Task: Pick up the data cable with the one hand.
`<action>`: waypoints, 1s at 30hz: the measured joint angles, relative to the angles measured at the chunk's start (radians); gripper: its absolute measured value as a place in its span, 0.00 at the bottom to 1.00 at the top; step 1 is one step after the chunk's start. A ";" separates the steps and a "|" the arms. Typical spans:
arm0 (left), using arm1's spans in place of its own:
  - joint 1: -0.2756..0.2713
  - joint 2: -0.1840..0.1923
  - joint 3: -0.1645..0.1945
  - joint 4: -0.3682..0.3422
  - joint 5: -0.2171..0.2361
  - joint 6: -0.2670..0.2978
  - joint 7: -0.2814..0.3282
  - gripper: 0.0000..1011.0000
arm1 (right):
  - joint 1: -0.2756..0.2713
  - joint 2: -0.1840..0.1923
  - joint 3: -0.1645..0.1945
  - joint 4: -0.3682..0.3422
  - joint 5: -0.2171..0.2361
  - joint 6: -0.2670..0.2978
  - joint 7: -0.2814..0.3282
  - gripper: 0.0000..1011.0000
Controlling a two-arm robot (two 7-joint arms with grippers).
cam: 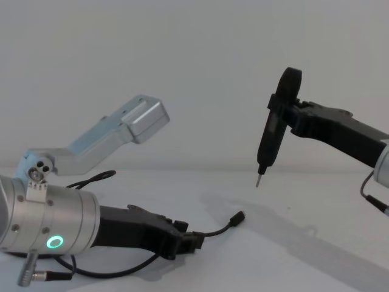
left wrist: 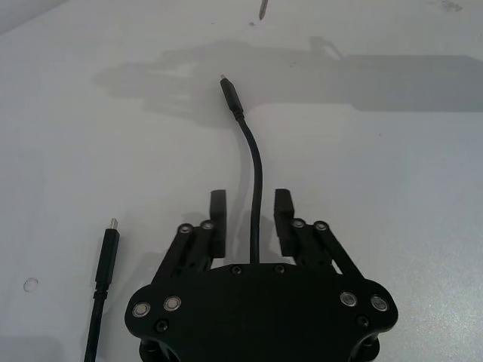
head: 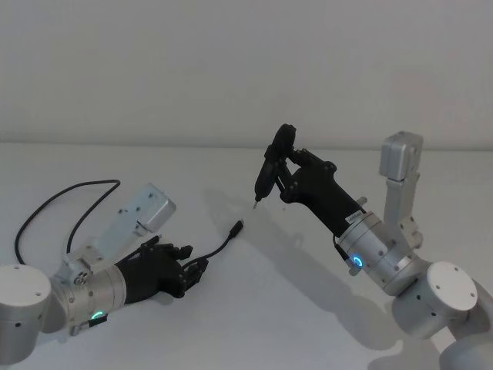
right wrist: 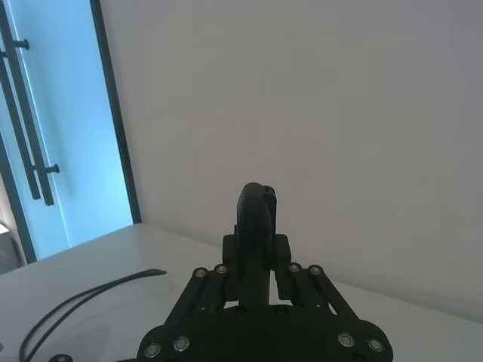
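Note:
The data cable [head: 219,248] is a thin black cord lying on the white table, with one small plug [head: 239,226] pointing toward the middle. My left gripper [head: 196,270] sits low over the table, open, its two fingers [left wrist: 217,219] on either side of the cord [left wrist: 255,173] with a gap on each side. The cord's other plug [left wrist: 111,240] lies beside the gripper body. From the chest view the cord [cam: 216,232] leaves the left gripper [cam: 193,239] and curves up to its plug. My right gripper [head: 296,166] hangs in the air, shut on a slim black tool [cam: 270,137] with its metal tip down.
The rest of the cable loops across the table at the far left [head: 62,200]. The left arm's silver link [head: 146,208] rises behind its gripper, and the right arm's silver link [head: 400,166] stands at the right. A blue glass door [right wrist: 60,128] shows behind.

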 joint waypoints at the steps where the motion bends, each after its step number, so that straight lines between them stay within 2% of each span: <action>1: 0.000 0.000 0.000 0.000 0.000 0.000 0.000 0.39 | 0.002 -0.001 -0.001 0.004 -0.001 -0.001 0.001 0.27; 3: 0.000 0.000 0.000 0.000 0.000 0.000 0.000 0.29 | 0.009 -0.003 -0.002 0.016 -0.003 -0.003 0.004 0.27; 5: 0.000 0.000 0.000 0.001 0.000 -0.001 0.000 0.25 | 0.017 -0.007 -0.003 0.031 -0.005 -0.004 0.006 0.27; 6: 0.000 -0.001 0.000 0.001 0.001 -0.001 0.000 0.20 | 0.020 -0.008 -0.003 0.036 -0.006 -0.005 0.007 0.27; 7: 0.000 -0.001 0.000 0.001 0.001 -0.001 0.000 0.20 | 0.023 -0.009 -0.004 0.041 -0.007 -0.006 0.008 0.27; 9: -0.001 -0.001 0.000 0.001 0.001 -0.001 0.000 0.10 | 0.033 -0.012 -0.004 0.056 -0.010 -0.010 0.011 0.27; 12: -0.001 -0.001 0.000 0.002 0.001 -0.001 0.000 0.05 | 0.045 -0.017 -0.004 0.078 -0.013 -0.015 0.014 0.27; 30: -0.001 -0.002 0.000 0.002 0.001 -0.001 0.000 0.04 | 0.118 -0.047 -0.009 0.211 -0.034 -0.040 0.048 0.27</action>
